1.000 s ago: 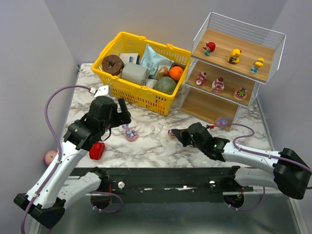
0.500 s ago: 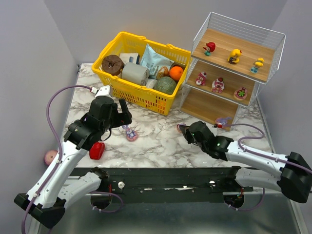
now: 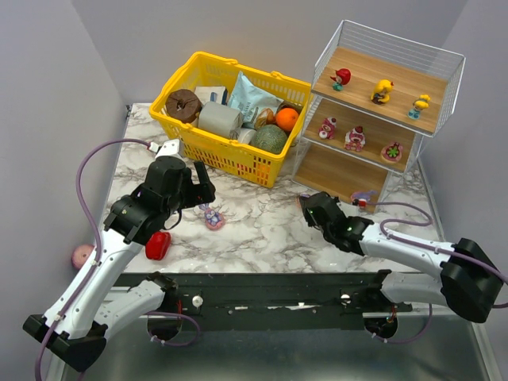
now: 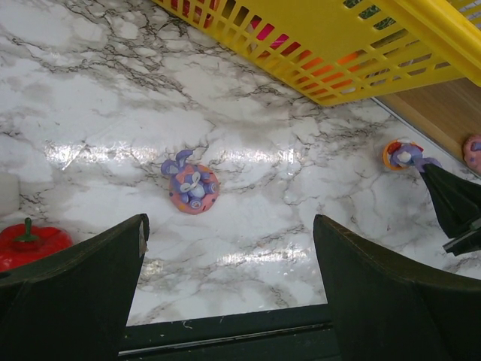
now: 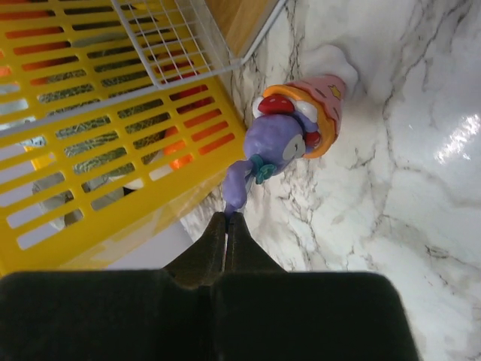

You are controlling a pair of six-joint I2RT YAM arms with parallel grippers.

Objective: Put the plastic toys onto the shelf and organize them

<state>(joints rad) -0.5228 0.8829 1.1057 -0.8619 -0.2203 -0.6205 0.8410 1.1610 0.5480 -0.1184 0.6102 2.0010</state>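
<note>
My right gripper [image 3: 306, 204] [image 5: 226, 219] is shut on one ear of a purple bunny toy [image 5: 289, 141] with a pink-orange base, low over the marble in front of the shelf [image 3: 379, 101]. That same toy [image 4: 404, 153] shows at the right of the left wrist view. A second bunny toy [image 3: 213, 217] [image 4: 192, 186] lies on the table. My left gripper [image 3: 198, 187] [image 4: 229, 226] hangs open well above the table near it, empty. The shelf carries a red toy [image 3: 342, 77] and two yellow ducks [image 3: 382, 90] on top, three red-pink figures [image 3: 355, 138] in the middle, and a bunny [image 3: 363, 196] at the bottom.
A yellow basket [image 3: 208, 151] [image 5: 98, 158] full of food items stands left of the shelf, close to my right gripper. A red bell pepper [image 3: 158, 245] [image 4: 30, 242] lies near the left arm. A pink object [image 3: 82, 255] sits off the table's left edge.
My right gripper has carried the bunny toy to the right and farther back, toward the shelf's bottom tier. The left arm has not moved.
</note>
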